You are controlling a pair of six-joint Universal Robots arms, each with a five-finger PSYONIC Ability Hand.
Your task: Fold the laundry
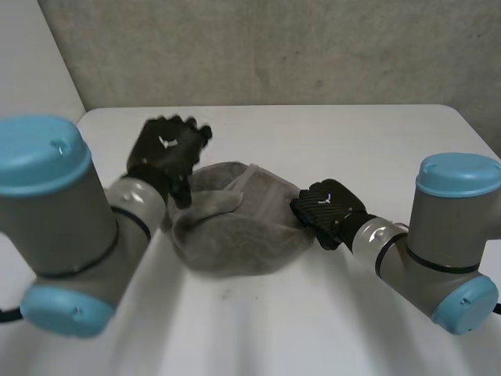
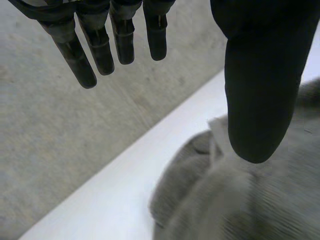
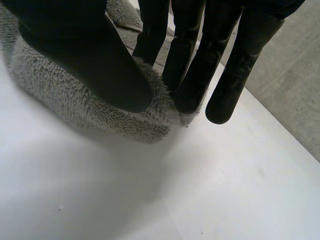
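The left arm reaches forward over the white desk (image 1: 313, 321), and the left robot hand (image 1: 167, 151) is raised above the back left part of the grey towel (image 1: 235, 235), with the back of the hand toward the camera. The right arm comes in low from the right, and the right robot hand (image 1: 326, 208) rests at the right edge of the towel. The towel lies as a crumpled heap in the middle of the desk, between the two hands.

In the left wrist view, the left robot hand (image 2: 257, 75) is spread: the fingers (image 2: 102, 47) are straight and hold nothing, and they are well apart from the thumb. The thumb tip is over a pale hem of the towel (image 2: 225, 205); I cannot tell if it touches.

In the right wrist view, the right robot hand (image 3: 85, 50) pinches the fluffy edge of the towel (image 3: 65, 107) between the thumb and the fingers (image 3: 192, 75). The outermost finger is past the edge, over the bare desk (image 3: 150, 200).
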